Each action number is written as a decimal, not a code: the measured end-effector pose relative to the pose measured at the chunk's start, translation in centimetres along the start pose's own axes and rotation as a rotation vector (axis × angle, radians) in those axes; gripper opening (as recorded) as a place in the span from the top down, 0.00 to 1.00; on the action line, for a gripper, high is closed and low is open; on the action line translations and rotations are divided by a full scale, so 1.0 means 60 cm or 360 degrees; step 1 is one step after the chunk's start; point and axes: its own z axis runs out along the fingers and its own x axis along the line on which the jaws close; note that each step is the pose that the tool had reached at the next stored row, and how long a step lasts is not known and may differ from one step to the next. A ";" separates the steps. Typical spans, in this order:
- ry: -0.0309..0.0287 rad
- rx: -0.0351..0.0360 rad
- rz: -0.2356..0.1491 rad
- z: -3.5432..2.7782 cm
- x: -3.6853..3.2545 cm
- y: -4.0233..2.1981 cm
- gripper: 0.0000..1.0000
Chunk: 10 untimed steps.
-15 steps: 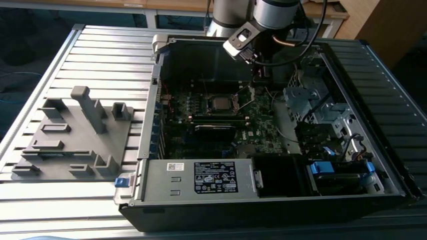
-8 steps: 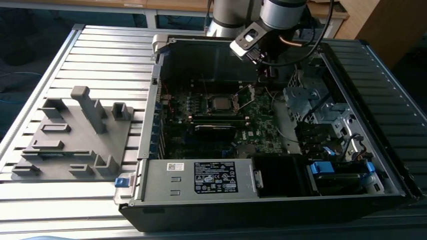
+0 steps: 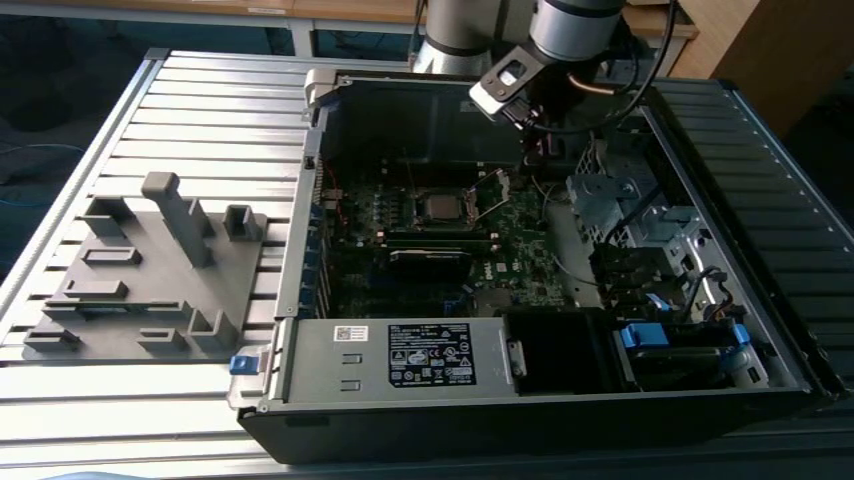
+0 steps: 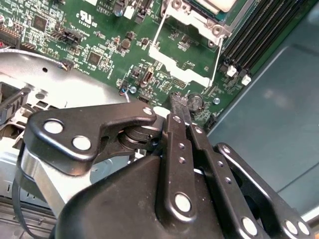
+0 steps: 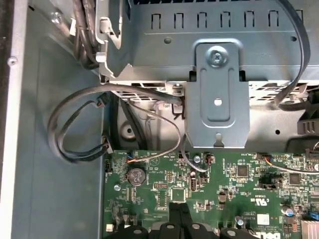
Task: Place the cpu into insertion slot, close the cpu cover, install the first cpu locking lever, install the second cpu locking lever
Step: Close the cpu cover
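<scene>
Cpu [image 3: 441,208]: dull grey square lying flat in the slot [image 3: 415,208], near the middle of the board, with nothing over it.

Slatted metal table [image 3: 134,110], bearing everything. On it, open computer case [image 3: 534,425], laid on its side with the side panel off, probably to give reach from above. Beside the case, on the exterior view's left, grey tray [image 3: 147,335] of moulded holders, well apart from the work. Inside the case, green board [image 3: 521,275], lying flat and facing up.

Arm [image 3: 574,25] entering over the far wall of the case, wrist bent to aim down at the board, on the exterior view's right of the slot.

Cover [image 4: 192,75] in the second wrist view: silvery frame with a cut-out middle, swung open away from the slot and not yet closed, likely so as to leave the recess free for the chip.

Gripper [image 4: 177,105]: black fingers drawn together, tip to tip, nothing seen between them. Pointing down at bare board just beyond the free edge of the cover, beside a coin battery [image 4: 195,101]. Hovering above the board, not touching it. Seems nearer the cover than the cpu.
</scene>
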 end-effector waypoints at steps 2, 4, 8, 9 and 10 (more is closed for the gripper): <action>-0.00002 0.0000 0.0007 0.003 0.000 0.001 0.89; -0.00003 -0.0001 0.0012 0.006 0.000 0.001 0.89; -0.00010 -0.0001 0.0026 0.014 -0.001 0.001 0.89; -0.00012 -0.0001 0.0030 0.016 -0.001 0.001 0.89; -0.00011 -0.0001 0.0033 0.017 -0.001 0.000 0.89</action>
